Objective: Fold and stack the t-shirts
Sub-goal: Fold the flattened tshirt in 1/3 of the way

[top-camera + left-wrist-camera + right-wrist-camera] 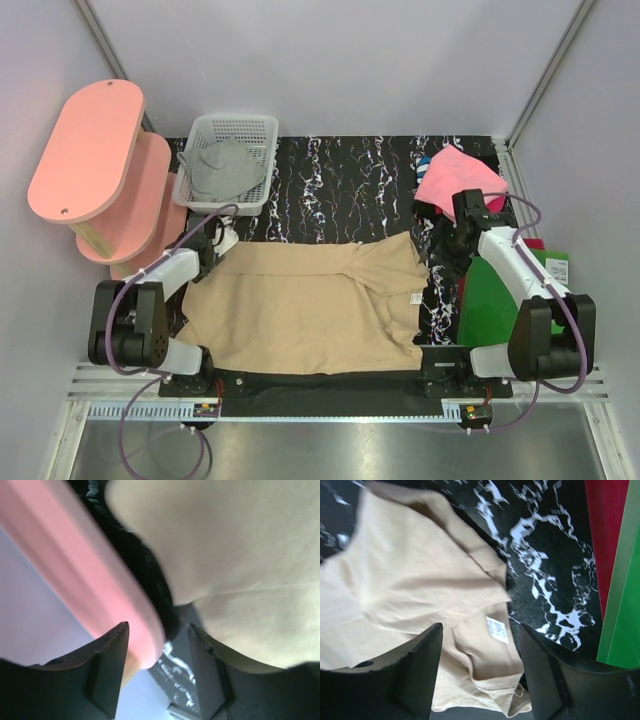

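Observation:
The large tan t-shirt [310, 305] lies spread over the marbled black table [340, 185], its white neck label [414, 298] near the right edge. My left gripper [215, 240] hangs open just off the shirt's upper left corner, nothing between its fingers. In the left wrist view the left gripper [157, 626] has the tan t-shirt [235, 555] to its right. My right gripper [452, 238] is open beside the shirt's upper right corner. The right wrist view shows the right gripper [480, 627] above the tan t-shirt [410, 580] and its label [497, 629]. A grey t-shirt [222, 168] fills the basket. A pink t-shirt [455, 180] lies at the back right.
A white mesh basket [262, 125] stands at the back left. A pink three-tier shelf [90, 150] sits close to the left arm, and the shelf [75, 565] fills the left of the left wrist view. A green sheet [495, 300] over a red one [535, 245] lies at the right.

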You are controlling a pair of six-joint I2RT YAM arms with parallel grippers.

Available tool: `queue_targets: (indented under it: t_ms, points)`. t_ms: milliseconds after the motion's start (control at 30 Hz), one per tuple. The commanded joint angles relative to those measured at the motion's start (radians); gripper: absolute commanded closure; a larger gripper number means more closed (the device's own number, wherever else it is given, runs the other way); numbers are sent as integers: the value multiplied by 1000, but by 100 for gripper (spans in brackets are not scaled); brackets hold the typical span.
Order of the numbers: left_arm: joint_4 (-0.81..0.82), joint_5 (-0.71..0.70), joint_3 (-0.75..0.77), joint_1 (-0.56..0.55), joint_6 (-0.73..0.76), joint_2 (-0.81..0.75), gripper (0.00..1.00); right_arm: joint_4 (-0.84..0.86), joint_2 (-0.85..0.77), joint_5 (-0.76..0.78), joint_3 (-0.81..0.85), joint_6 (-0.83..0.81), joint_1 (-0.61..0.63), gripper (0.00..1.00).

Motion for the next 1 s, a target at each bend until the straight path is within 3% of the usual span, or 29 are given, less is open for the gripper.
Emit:
queue_targets:
  t_ms: [0, 200, 500, 733, 967]
  points:
    - [-170, 58, 164, -8, -53, -105, 43, -11, -39, 0, 147, 7, 4, 30]
    - [-252, 93, 283, -114, -110, -113, 38, 88, 168, -72, 241, 16, 17, 35]
    - [-164, 95, 346, -144, -199, 201, 53, 176, 483, -126, 370, 57, 157, 39]
    - [-69, 53, 309, -125, -176, 318, 56, 176, 529, -14, 357, 39, 157, 41]
    - [-29, 60, 252, -87, -158, 301, 57, 185, 535, 40, 239, 37, 90, 44]
